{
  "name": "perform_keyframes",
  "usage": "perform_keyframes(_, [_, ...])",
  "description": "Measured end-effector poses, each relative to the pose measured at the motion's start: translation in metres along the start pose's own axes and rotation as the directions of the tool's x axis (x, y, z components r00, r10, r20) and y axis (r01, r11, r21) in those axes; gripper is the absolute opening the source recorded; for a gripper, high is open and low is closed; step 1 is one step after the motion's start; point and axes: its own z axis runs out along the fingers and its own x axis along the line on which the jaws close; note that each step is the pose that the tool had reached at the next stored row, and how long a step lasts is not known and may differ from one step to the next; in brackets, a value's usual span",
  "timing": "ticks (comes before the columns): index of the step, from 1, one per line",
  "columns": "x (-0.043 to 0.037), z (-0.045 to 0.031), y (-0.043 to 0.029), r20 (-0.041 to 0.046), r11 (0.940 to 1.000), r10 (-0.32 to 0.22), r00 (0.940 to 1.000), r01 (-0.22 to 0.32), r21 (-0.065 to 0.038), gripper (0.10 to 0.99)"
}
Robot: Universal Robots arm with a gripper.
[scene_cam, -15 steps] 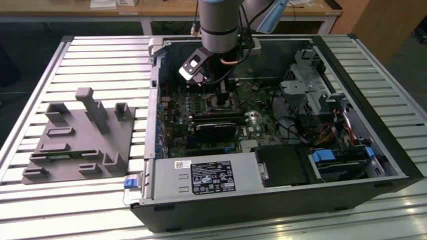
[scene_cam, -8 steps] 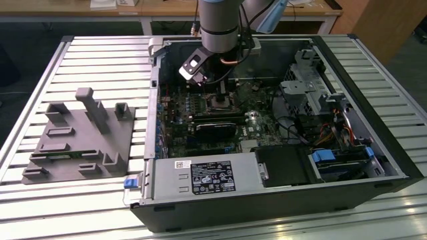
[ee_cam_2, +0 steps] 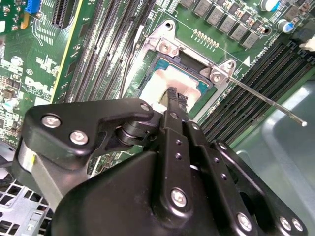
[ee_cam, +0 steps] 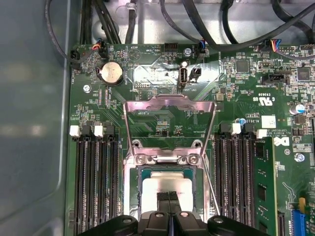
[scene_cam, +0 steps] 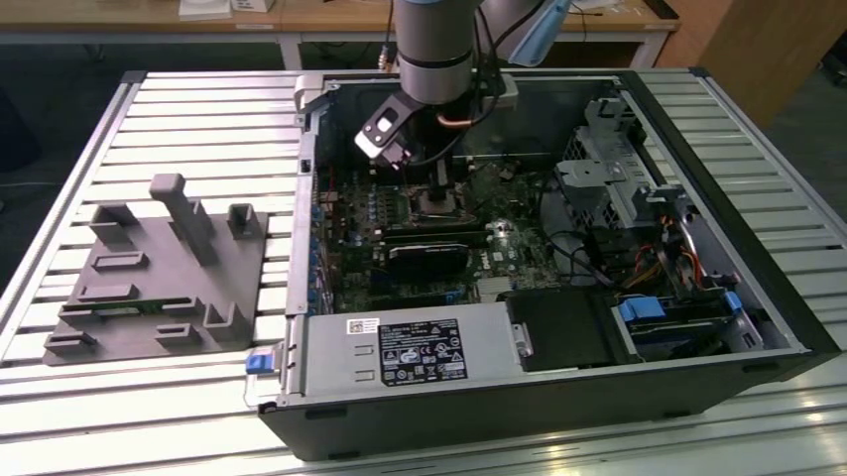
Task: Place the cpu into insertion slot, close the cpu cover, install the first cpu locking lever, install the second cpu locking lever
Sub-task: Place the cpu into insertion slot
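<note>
Nearest in the exterior view, the slatted table (scene_cam: pixel 133 416) is carrying an open computer case (scene_cam: pixel 530 421), with a grey moulded fixture (scene_cam: pixel 159 268) lying just beside it on the exterior view's left. Further in, past the labelled power supply (scene_cam: pixel 397 352), the motherboard (scene_cam: pixel 397 283) is lying flat on the case floor. The arm (scene_cam: pixel 437 40) is reaching straight down onto its socket area, towards the far side of the case. In the first wrist view the gripper (ee_cam: pixel 170 197) is showing its two fingertips pressed together with only a thin seam between them, so it is clenched on nothing. The tips are hovering over or just touching the pale top of the cpu (ee_cam: pixel 152 189); actual contact cannot be confirmed. The cpu is sitting square and level inside the socket, between the banks of memory slots (ee_cam: pixel 96 182), so the first step is looking done. Beyond the socket, the cpu cover (ee_cam: pixel 170 101) is standing swung open on its hinge, with green board showing through its centre window, so closing it is not yet done. In the second wrist view one locking lever (ee_cam_2: pixel 266 102) is sticking out free, clear of the socket. By that, both levers are probably waiting to be latched.
</note>
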Motion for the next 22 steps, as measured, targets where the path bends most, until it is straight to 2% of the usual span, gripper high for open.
perform_keyframes(5, [0.0002, -0.0071, 0.0007, -0.0004, 1.0000, 0.000, 1.0000, 0.000, 0.000, 0.106])
perform_keyframes(22, [0.0008, -0.0461, 0.0042, -0.0005, 1.0000, 0.000, 1.0000, 0.000, -0.002, 0.106])
